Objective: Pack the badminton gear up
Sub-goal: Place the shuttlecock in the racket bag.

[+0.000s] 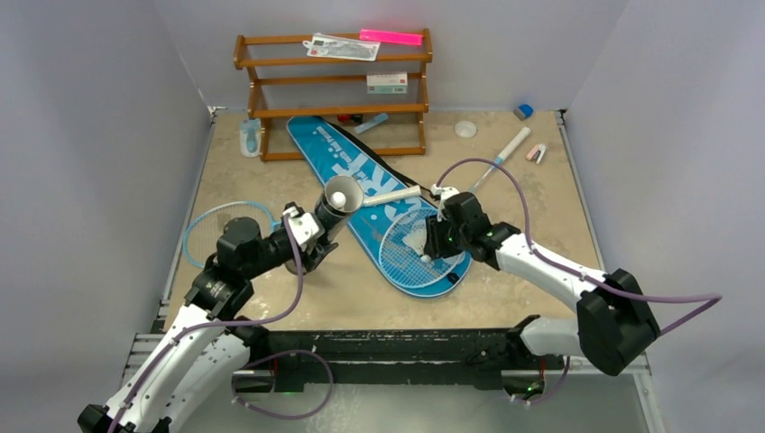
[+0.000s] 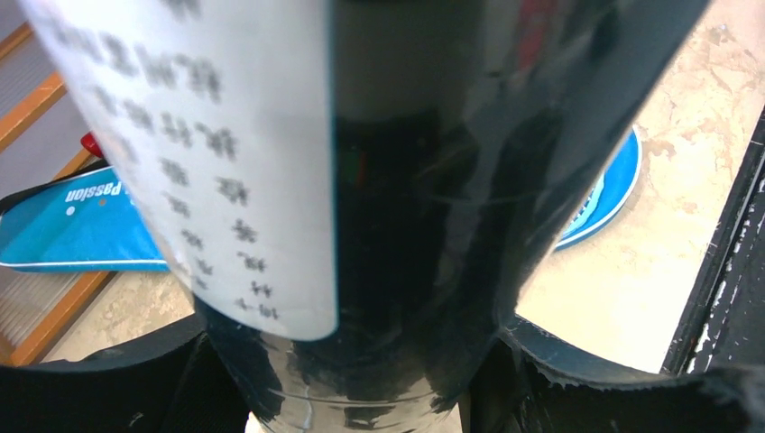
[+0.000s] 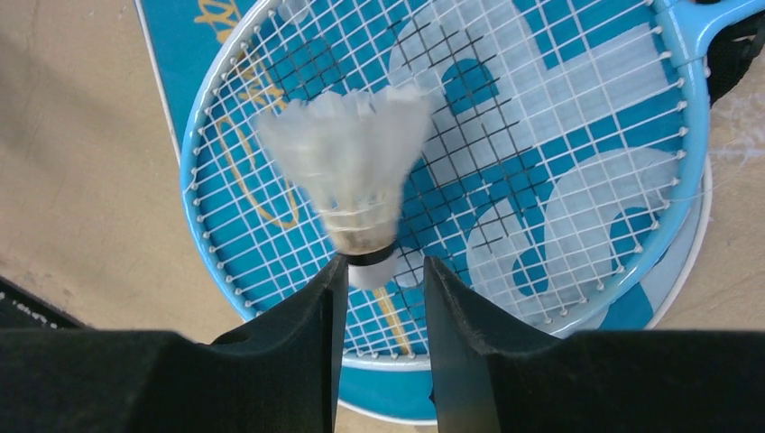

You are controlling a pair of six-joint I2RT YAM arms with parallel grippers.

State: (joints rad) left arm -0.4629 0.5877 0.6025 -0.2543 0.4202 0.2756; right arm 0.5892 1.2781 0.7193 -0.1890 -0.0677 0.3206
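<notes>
My left gripper (image 1: pixel 307 242) is shut on the black tube (image 1: pixel 338 209) near its base. It holds the tube tilted, open mouth up and to the right, with a white shuttlecock (image 1: pixel 338 199) inside. The tube (image 2: pixel 424 180) fills the left wrist view. The blue bag (image 1: pixel 338 158) lies diagonally mid-table. A light-blue racket (image 1: pixel 417 262) lies with its head on the bag's near end. My right gripper (image 3: pixel 383 271) hovers over that racket (image 3: pixel 541 135), jaws open. A blurred shuttlecock (image 3: pixel 347 171) has its cork at the tips, touching the left finger. The second racket's head (image 1: pixel 216 225) lies behind my left arm.
The wooden rack (image 1: pixel 334 90) stands at the back, with the pale-blue bottle (image 1: pixel 250 137) beside its left leg. A small white disc (image 1: pixel 465 129), a blue cube (image 1: pixel 523 111) and a small clip (image 1: pixel 537 153) lie at the back right. Walls close three sides.
</notes>
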